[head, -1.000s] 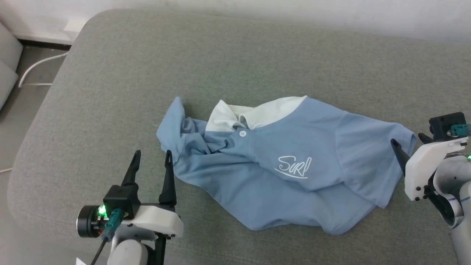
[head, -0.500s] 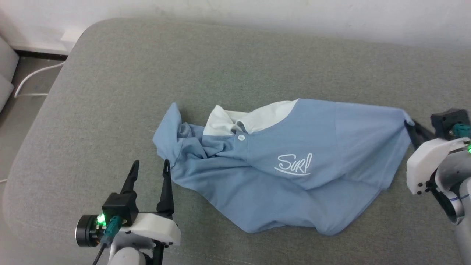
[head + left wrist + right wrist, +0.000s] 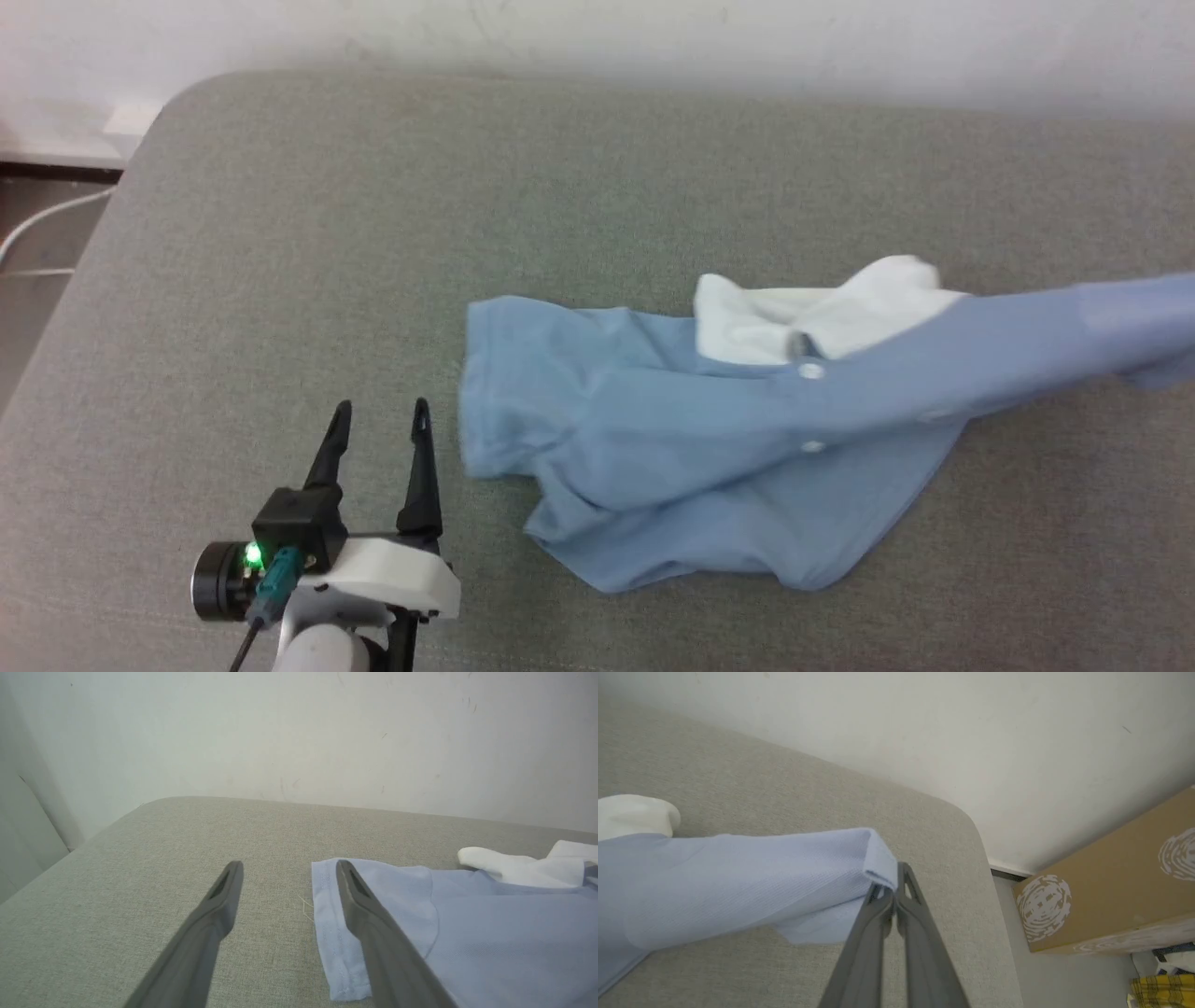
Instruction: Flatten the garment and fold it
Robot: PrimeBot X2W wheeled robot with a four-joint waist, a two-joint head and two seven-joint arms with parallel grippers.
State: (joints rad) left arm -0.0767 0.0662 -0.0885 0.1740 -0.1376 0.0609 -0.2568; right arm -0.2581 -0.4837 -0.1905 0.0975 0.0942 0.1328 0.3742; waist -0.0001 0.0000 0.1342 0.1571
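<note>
Dragged rightward and stretched, garment (image 3: 653, 439) hangs from clamped right pincer (image 3: 893, 882); left pincer (image 3: 382, 407) gapes empty

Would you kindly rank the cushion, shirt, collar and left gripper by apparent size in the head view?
1. cushion
2. shirt
3. left gripper
4. collar
</note>
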